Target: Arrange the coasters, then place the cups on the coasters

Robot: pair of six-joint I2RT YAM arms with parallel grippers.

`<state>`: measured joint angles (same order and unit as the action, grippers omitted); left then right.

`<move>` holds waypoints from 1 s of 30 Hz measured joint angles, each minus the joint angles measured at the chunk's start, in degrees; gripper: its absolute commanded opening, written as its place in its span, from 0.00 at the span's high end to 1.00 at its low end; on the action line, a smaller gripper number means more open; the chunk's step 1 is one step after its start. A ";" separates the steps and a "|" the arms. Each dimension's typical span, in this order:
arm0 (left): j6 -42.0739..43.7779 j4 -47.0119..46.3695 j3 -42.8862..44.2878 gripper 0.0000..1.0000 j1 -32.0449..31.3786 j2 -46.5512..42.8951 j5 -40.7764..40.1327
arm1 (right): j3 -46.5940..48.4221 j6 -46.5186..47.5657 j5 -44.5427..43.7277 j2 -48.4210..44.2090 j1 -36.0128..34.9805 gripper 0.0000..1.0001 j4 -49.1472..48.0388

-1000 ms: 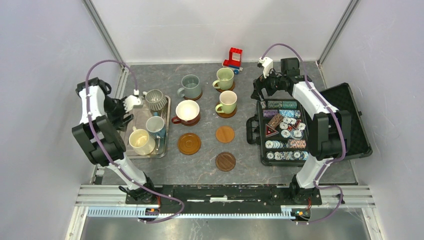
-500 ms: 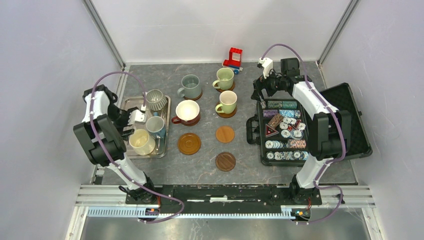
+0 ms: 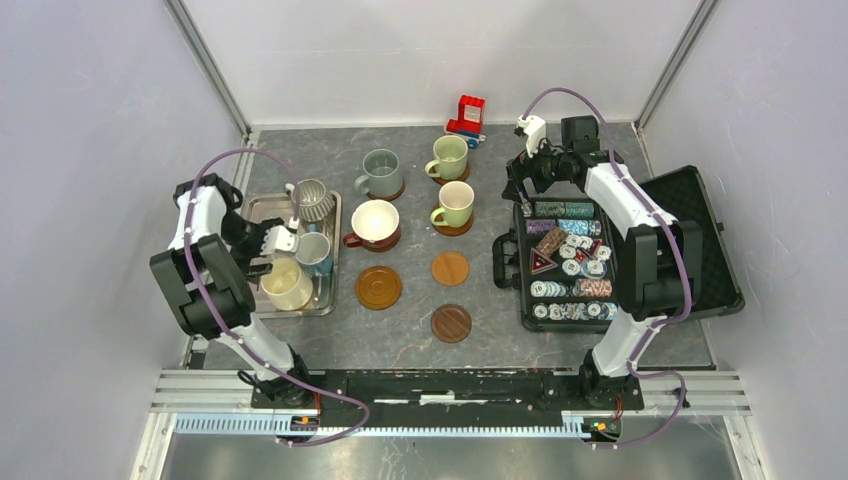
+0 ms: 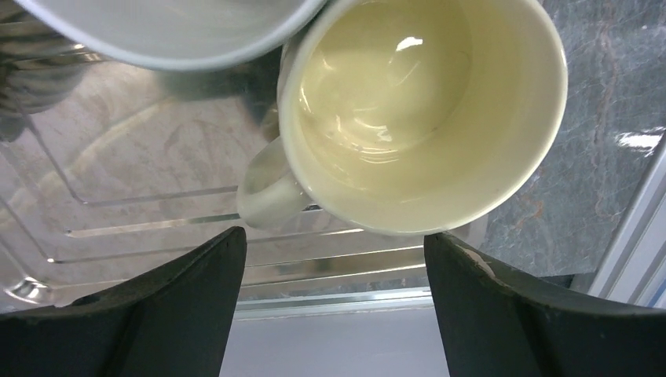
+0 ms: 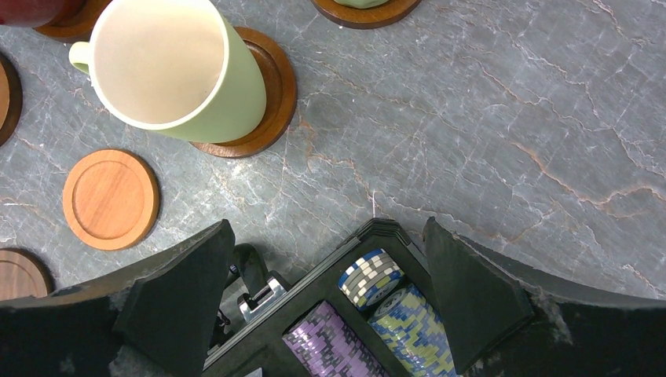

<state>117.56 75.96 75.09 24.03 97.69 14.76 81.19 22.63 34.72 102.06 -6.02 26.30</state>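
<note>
Three cups stand in the metal tray (image 3: 258, 212): a ribbed grey one (image 3: 312, 200), a small blue-white one (image 3: 312, 252) and a cream-yellow one (image 3: 286, 284). My left gripper (image 3: 277, 243) hovers open over the tray. The cream-yellow cup (image 4: 424, 110) lies just beyond my left gripper (image 4: 334, 251), its handle (image 4: 267, 192) toward the gap, nudged slightly to the right. Several cups sit on coasters mid-table, among them a cream-and-brown one (image 3: 375, 224) and a pale green one (image 3: 456, 204). Three coasters (image 3: 379, 287), (image 3: 450, 268), (image 3: 451, 323) lie bare. My right gripper (image 3: 522, 182) is open above the chip case corner (image 5: 377, 236).
A black case of poker chips (image 3: 570, 265) lies open at the right, its lid (image 3: 700, 240) against the wall side. A red toy block (image 3: 465, 115) stands at the back. The tray's rim (image 4: 314, 279) runs near the left table edge and wall.
My left gripper moved nearer along the tray, a short way down at the cream-yellow cup, and its jaws opened wider. The right arm stayed still.
</note>
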 measured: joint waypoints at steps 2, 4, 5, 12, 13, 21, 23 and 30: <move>0.13 0.44 1.20 0.11 -0.70 0.63 -0.20 | 0.00 0.09 0.00 0.00 0.00 0.02 0.09; 0.07 0.37 4.57 0.12 -1.38 2.38 0.42 | 0.00 0.20 0.00 0.00 0.00 0.02 0.15; -0.57 0.35 6.21 0.13 -1.55 3.21 0.55 | 0.00 0.22 -0.02 0.00 0.00 0.02 0.17; -7.17 0.48 18.75 0.14 -2.05 7.23 5.01 | 0.00 0.24 0.00 0.00 0.00 0.02 0.35; -7.19 0.66 18.91 0.14 -2.14 7.04 5.77 | 0.00 0.24 0.02 0.00 0.00 0.02 0.35; -12.59 1.73 20.81 0.19 -9.86 6.93 10.80 | 0.00 0.22 0.02 0.00 0.00 0.02 0.35; -16.41 1.07 23.28 0.20 -12.52 7.52 12.26 | 0.00 0.24 0.02 0.00 0.00 0.02 0.35; -26.36 -1.90 24.70 0.24 -18.78 7.80 13.29 | -0.07 0.22 0.00 0.00 0.00 0.02 0.33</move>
<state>91.20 74.06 99.79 5.26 105.49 28.05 81.12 22.85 34.72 102.06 -6.02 26.63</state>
